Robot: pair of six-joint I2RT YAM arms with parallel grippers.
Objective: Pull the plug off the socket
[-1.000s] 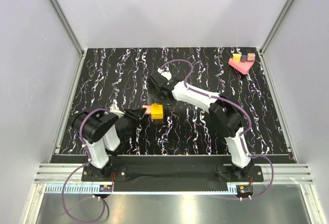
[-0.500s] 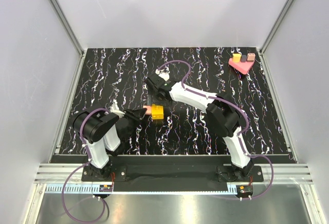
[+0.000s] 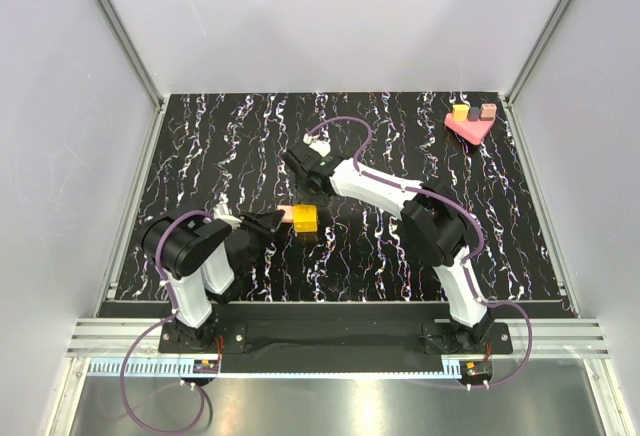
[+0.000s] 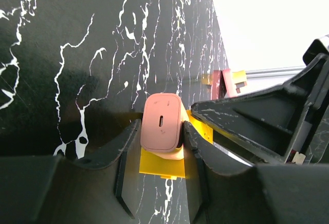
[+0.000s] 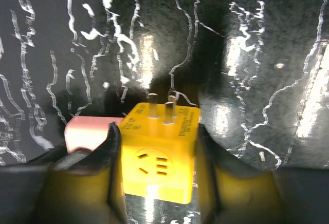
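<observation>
Now holding the pink plug (image 4: 162,121) in the left claw (image 3: 274,219), squeezed tight on its two smooth sides and seated in one face of the yellow socket (image 5: 159,157). Found together a little left of the middle of the counter (image 3: 200,146), just ahead of the left arm. Gripping the socket with the right claw (image 5: 157,127) from the far side, pads flush against both flanks, no gap showing. Likely light, hard plastic throughout, stiff and rather glossy, so prone to slipping under a straight tug. Best to hold the plug deep across its flat sides and the socket square across its body, clear of the bare metal prongs (image 5: 162,108). Probably calls for a firm pull straight apart, no twisting, for fear of bending the hidden pins or popping the cube loose.
</observation>
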